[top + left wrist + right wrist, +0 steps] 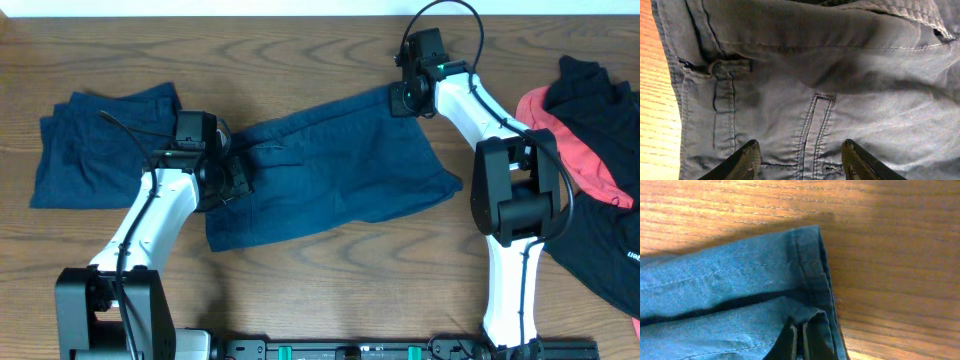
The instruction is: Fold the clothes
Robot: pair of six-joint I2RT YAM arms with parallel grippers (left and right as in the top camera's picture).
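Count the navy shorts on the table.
2: a folded pair at the far left, a spread pair at centre. The black and coral pile at right may hide more.

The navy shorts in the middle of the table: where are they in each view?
Overhead: the navy shorts lie spread at the centre.
Left wrist: the shorts fill nearly the whole picture.
Right wrist: the shorts take the lower left part.
Shared landmark: the wooden table.

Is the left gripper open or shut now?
Open. The left gripper has its fingers wide apart over the shorts, cloth visible between them.
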